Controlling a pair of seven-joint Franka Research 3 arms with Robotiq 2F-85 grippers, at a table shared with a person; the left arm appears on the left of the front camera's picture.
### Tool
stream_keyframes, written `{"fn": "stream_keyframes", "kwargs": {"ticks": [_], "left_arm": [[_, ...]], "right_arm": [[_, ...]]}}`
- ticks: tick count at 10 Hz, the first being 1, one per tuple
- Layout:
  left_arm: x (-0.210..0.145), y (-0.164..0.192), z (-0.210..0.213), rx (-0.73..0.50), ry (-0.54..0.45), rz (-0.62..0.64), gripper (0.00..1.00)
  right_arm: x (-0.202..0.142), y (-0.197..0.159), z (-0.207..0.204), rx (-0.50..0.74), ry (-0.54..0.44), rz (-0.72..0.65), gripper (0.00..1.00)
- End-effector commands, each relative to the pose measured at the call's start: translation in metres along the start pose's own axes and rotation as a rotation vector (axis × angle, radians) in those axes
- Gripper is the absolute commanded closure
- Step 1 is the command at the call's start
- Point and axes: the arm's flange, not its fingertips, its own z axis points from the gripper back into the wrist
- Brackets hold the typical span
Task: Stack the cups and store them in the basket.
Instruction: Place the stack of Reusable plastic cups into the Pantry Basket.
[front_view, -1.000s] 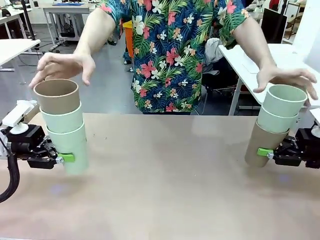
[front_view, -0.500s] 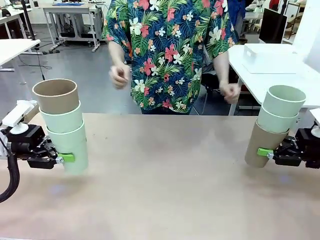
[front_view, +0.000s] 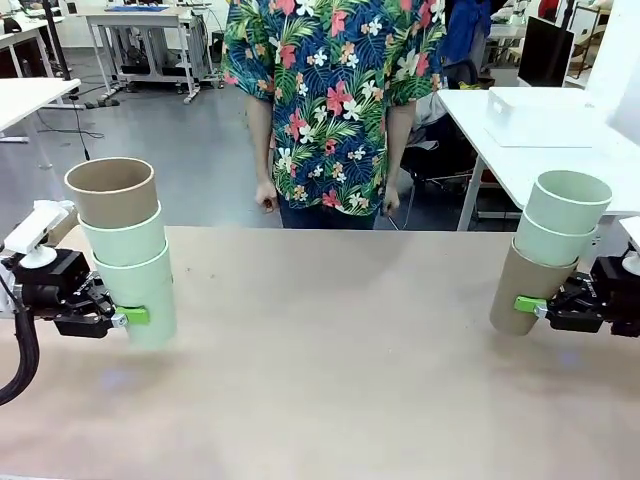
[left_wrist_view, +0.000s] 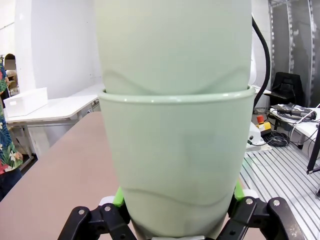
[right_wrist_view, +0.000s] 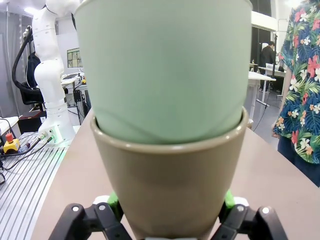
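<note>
Front view. Left gripper (front_view: 128, 317): clamped on the bottom mint cup (front_view: 142, 292) of the left stack, near the table's (front_view: 330, 360) left edge. A second mint cup (front_view: 125, 240) was nested in the bottom one, with a tan cup (front_view: 112, 192) on top. Right gripper (front_view: 535, 305): clamped on the tan base cup (front_view: 520, 292) of the right stack, which leaned and carried two mint cups (front_view: 560, 215). Basket (front_view: 540, 115): on a white side table, far right. Person (front_view: 335, 100): stood at the far edge, arms down.

Left wrist view. Left gripper (left_wrist_view: 177, 202): green pads (left_wrist_view: 118, 196) pressed against both sides of the outer mint cup (left_wrist_view: 180, 150), another nested inside it.

Right wrist view. Right gripper (right_wrist_view: 169, 202): pads (right_wrist_view: 114, 200) pinching the tan cup (right_wrist_view: 170, 175), which held a mint cup (right_wrist_view: 165, 65).
</note>
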Motion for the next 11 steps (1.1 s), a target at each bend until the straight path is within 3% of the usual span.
{"fn": "stream_keyframes", "kwargs": {"ticks": [1,11], "left_arm": [[0.0037,0.0000,-0.0008,-0.003,-0.012,-0.008,0.15],[0.0037,0.0000,-0.0008,-0.003,-0.012,-0.008,0.15]], "right_arm": [[0.0040,-0.0004,0.0001,0.000,-0.001,0.013,0.15],[0.0040,-0.0004,0.0001,0.000,-0.001,0.013,0.15]]}}
